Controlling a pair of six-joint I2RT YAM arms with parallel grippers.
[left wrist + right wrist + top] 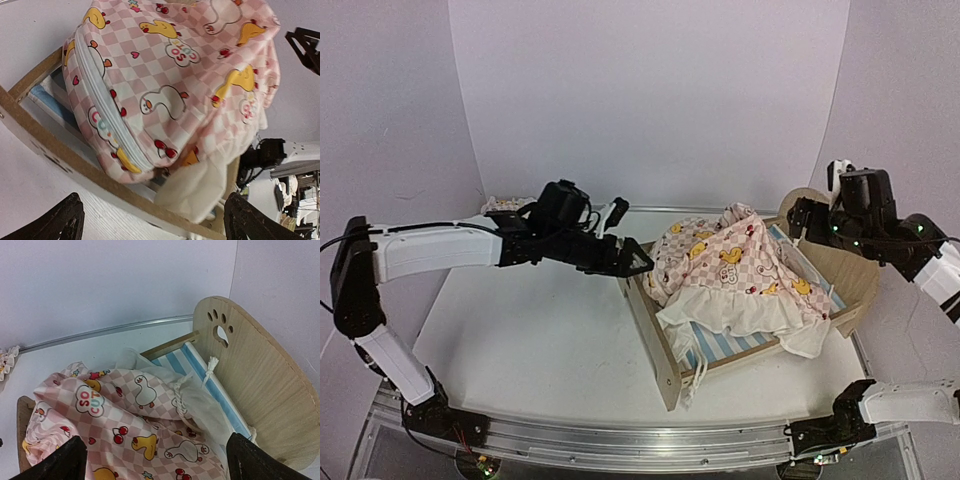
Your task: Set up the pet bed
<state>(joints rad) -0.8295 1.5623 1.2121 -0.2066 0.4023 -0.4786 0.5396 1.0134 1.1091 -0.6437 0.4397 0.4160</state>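
The pet bed (662,345) stands at centre right, a light plywood frame with a blue-and-white striped base (740,345) and a rounded paw-print headboard (250,370) at its far right end. A pink checkered duck-print cover (730,265) lies heaped and crumpled over the base, with its white ruffle hanging over the front. My left gripper (630,262) is open at the bed's left end, just short of the cover (170,75) and the wooden rail (45,145). My right gripper (800,216) hovers open by the headboard, above the cover (125,430), and holds nothing.
A small ruffled pillow (505,205) lies at the back left behind the left arm, and its edge shows in the right wrist view (6,360). White walls close in the table on three sides. A metal rail (620,440) runs along the near edge.
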